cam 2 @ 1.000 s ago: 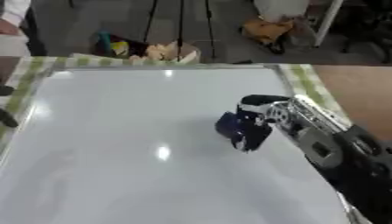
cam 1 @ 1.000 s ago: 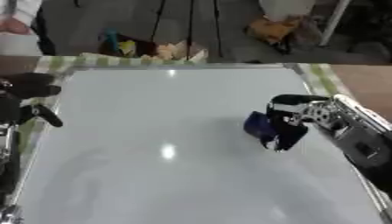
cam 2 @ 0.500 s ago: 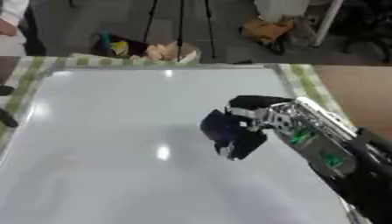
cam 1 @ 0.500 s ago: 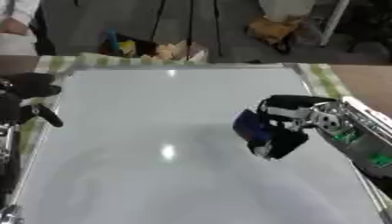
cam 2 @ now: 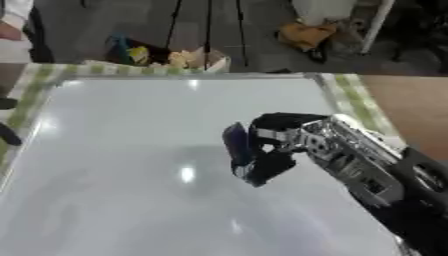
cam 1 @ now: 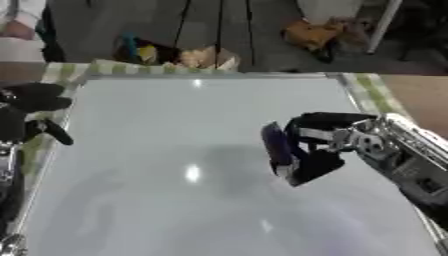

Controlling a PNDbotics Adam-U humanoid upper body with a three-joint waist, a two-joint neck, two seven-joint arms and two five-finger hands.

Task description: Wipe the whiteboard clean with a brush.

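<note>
Most of the whiteboard (cam 1: 175, 150) looks clean already, with no clear marks, only glare and faint smears toward its near-left part, which may want another pass. Right hand (cam 1: 328, 145) has its fingers curled round the brush (cam 1: 278, 150), held above the board, right of centre. Left hand (cam 1: 31, 107) sits curled at the left edge, holding nothing.

The whiteboard (cam 1: 175, 150) lies flat under the right hand (cam 1: 328, 145), a pale grey-white sheet with a thin light frame, and no marks can be made out on it, though the view is blurred. The brush (cam 1: 278, 148) is a dark blue slab held on edge within the curled fingers of that hand, at its left side, its lower edge clear of the board right of centre.
</note>
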